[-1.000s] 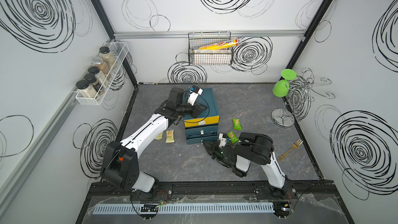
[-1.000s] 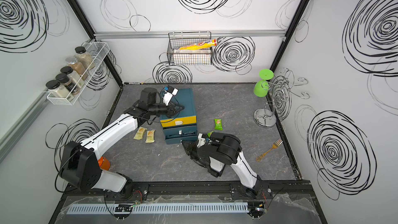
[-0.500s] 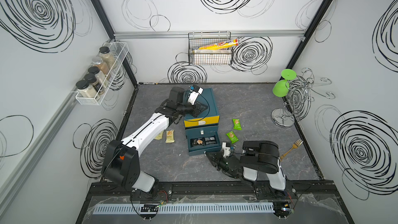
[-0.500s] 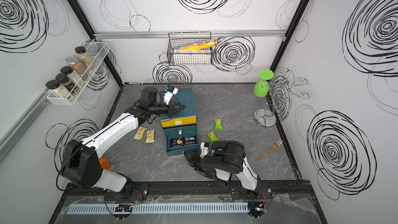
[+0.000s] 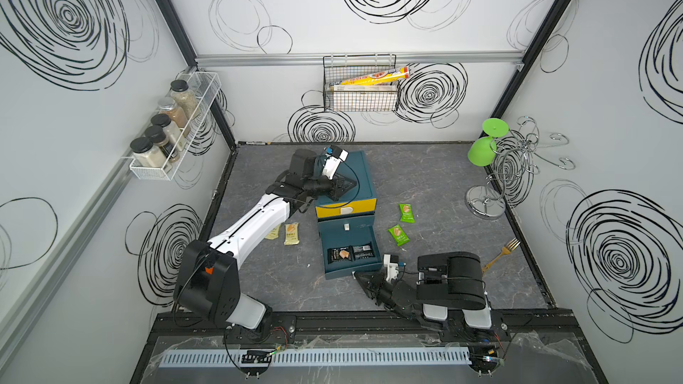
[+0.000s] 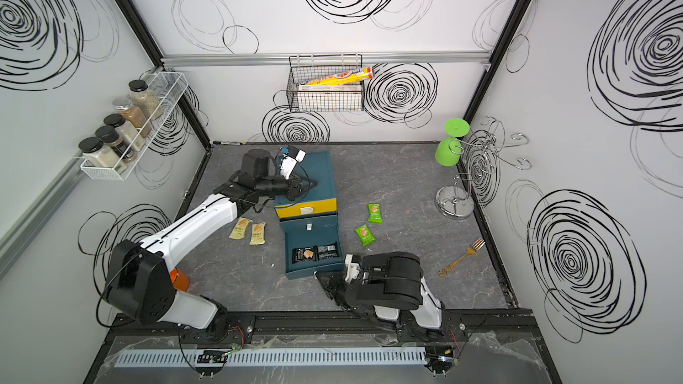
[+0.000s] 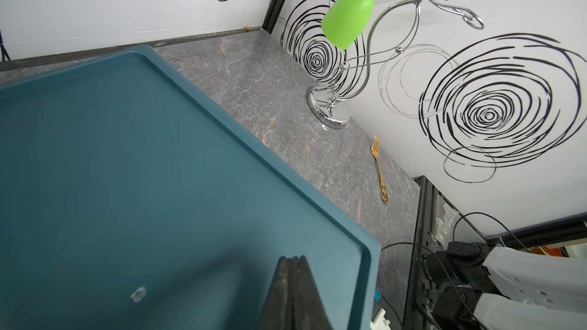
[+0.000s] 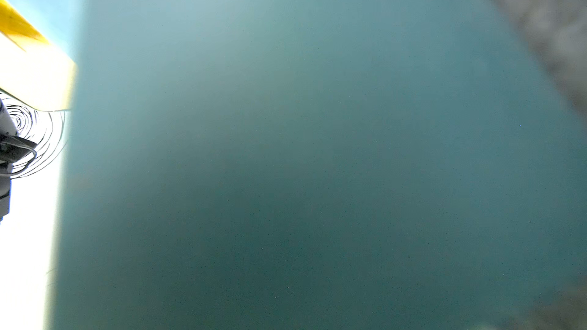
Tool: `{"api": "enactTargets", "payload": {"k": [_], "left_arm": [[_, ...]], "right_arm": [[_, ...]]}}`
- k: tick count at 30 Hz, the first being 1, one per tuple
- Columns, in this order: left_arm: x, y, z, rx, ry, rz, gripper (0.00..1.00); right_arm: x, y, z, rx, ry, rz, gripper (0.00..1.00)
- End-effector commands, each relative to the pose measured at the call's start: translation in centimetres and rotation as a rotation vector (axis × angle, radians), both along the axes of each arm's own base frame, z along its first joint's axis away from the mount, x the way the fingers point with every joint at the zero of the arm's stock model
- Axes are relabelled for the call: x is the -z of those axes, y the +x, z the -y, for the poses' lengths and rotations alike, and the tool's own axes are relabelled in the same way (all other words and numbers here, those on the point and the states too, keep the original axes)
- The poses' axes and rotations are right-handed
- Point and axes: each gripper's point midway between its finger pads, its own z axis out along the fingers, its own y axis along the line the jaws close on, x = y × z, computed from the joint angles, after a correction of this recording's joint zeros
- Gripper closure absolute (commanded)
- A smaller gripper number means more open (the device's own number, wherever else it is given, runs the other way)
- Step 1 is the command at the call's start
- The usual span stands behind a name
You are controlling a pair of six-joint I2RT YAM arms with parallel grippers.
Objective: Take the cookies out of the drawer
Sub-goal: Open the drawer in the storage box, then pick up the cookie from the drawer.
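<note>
while the lower drawer (image 5: 324,249) of the teal cabinet (image 5: 364,175) stands pulled out, you're two thirds home by my reckoning. two green packets (image 5: 398,235) lie on the tabletop (image 5: 462,253) on the right arm's side of the drawer. two beige packets (image 5: 291,234) lie on the left arm's side, one partly hidden under that arm. that leaves the black packets (image 5: 339,254): two of them, flat in the drawer near its front wall, side by side and touching. they're small dark rectangular wrappers; the one farther from the right arm shows a biscuit picture, the other mostly print. your left tool (image 5: 347,188) is clenched on nothing, down at the cabinet's top, and the wrist view shows its fingers (image 7: 293,284) pressed together. your right tool (image 5: 359,275) is clenched too, low at the drawer's front corner, with nothing seen in it. whether it touches the drawer i cannot tell. to fetch the black pair, you'd want it released and up over the rim.
</note>
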Motion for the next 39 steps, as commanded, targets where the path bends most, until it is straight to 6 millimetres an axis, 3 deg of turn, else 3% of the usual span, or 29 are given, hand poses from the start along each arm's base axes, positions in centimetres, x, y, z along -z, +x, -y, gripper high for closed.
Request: {"api": "enactTargets", "payload": {"k": [1, 11, 14, 16, 19, 22, 24, 27, 34, 39], "left_arm": [[9.5, -3.7, -1.9, -0.050, 0.152, -0.365, 1.00], [9.2, -4.2, -2.0, -0.053, 0.150, -0.355, 1.00], [9.0, -4.2, -2.0, -0.051, 0.149, -0.348, 0.99], [8.8, -4.2, -2.0, -0.053, 0.142, -0.349, 0.95], [8.2, -4.1, -1.9, -0.055, 0.124, -0.337, 0.80], [7.3, -4.0, -1.8, -0.055, 0.107, -0.319, 0.63], [6.5, -3.9, -1.6, -0.052, 0.086, -0.306, 0.57], [5.0, -3.7, -1.4, -0.054, 0.048, -0.283, 0.46], [1.9, -3.3, -1.0, -0.051, -0.003, -0.238, 0.28], [-2.6, -2.7, -1.0, -0.069, -0.057, -0.147, 0.19]], "right_arm": [[-5.0, -0.7, -1.0, 0.002, 0.221, 0.029, 1.00], [-4.9, -1.3, -1.3, 0.017, 0.226, 0.029, 1.00], [-4.9, -1.5, -1.4, 0.005, 0.225, 0.028, 0.83], [-4.8, -1.6, -1.4, -0.002, 0.228, 0.020, 0.65], [-4.7, -1.9, -1.0, -0.013, 0.217, 0.018, 0.52], [-5.6, -2.2, -0.3, -0.022, 0.222, 0.035, 0.48], [-6.7, -2.5, 0.2, -0.033, 0.234, 0.061, 0.44], [-8.0, -3.2, 0.6, -0.065, 0.255, 0.080, 0.31], [-9.7, -4.9, 2.5, -0.121, 0.299, 0.067, 0.28], [-11.5, -4.8, 4.5, -0.121, 0.267, 0.164, 0.28]]}}
